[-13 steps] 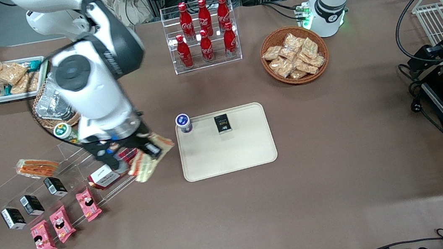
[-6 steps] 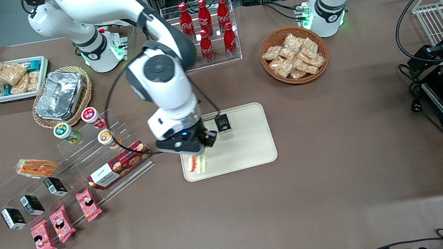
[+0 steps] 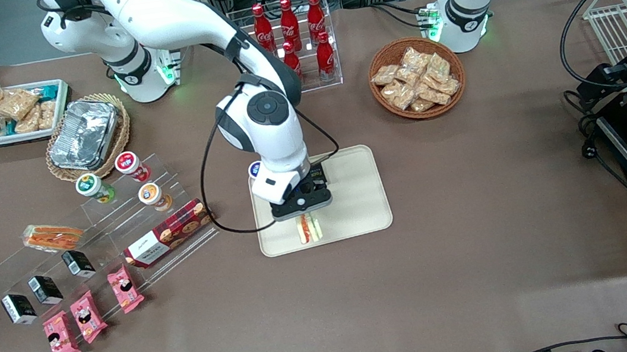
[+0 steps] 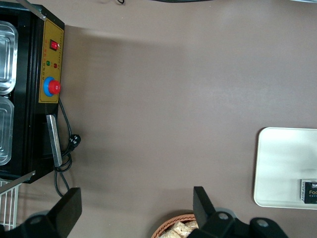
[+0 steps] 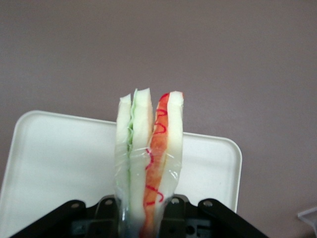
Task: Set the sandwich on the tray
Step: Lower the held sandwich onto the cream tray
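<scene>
My right gripper (image 3: 304, 213) is shut on a clear-wrapped sandwich (image 3: 308, 228) with white bread, orange-red and pale green filling. It holds the sandwich on edge over the part of the cream-beige tray (image 3: 354, 213) nearest the front camera. In the right wrist view the sandwich (image 5: 148, 158) sticks out between the black fingers (image 5: 174, 210) above the tray (image 5: 59, 158). A second, like sandwich (image 3: 53, 236) lies on the clear stepped rack toward the working arm's end of the table.
On the tray stand a small black carton (image 3: 318, 173) and a white-and-purple cup (image 3: 254, 170), both partly hidden by the arm. A red biscuit box (image 3: 168, 233) lies on the clear rack. A cola bottle rack (image 3: 290, 41) and a snack basket (image 3: 417, 77) stand farther from the camera.
The right arm has swung from the clear rack over to the tray, carrying the sandwich with it, and now holds it above the tray's near part.
</scene>
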Controlling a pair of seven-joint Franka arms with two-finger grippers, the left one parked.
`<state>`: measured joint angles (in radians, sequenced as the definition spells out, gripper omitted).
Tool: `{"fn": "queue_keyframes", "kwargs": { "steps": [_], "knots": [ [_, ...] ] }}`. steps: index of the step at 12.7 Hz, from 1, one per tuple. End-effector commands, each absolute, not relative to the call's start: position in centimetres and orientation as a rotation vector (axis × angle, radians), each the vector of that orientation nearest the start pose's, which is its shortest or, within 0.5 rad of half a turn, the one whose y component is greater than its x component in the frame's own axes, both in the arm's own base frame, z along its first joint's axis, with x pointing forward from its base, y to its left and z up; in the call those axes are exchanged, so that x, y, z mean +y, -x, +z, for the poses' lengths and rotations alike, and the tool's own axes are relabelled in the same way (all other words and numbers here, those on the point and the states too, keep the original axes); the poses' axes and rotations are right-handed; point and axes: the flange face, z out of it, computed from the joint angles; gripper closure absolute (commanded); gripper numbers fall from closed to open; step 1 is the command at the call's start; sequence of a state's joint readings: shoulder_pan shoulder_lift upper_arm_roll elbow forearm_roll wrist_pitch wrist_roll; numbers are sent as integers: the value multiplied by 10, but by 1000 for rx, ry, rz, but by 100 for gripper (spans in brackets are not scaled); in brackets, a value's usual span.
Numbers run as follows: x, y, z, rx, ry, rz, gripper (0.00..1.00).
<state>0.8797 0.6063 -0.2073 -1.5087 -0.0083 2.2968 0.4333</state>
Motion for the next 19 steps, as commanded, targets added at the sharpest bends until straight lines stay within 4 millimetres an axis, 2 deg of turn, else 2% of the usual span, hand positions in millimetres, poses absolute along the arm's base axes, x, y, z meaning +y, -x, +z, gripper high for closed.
{"fn": "queue_keyframes", "kwargs": {
  "steps": [1,3,6,11,16,19],
  "knots": [
    [480,-557,307,-877,3028,-426,86],
    [485,-561,279,-1097,2953,-486,86],
    [501,-548,246,-1392,2851,-496,86],
    [499,-545,217,-1915,2615,-422,86],
    [490,-552,213,-2016,2561,-406,83],
    [493,-547,199,-2063,2536,-390,52]
  ]
}}
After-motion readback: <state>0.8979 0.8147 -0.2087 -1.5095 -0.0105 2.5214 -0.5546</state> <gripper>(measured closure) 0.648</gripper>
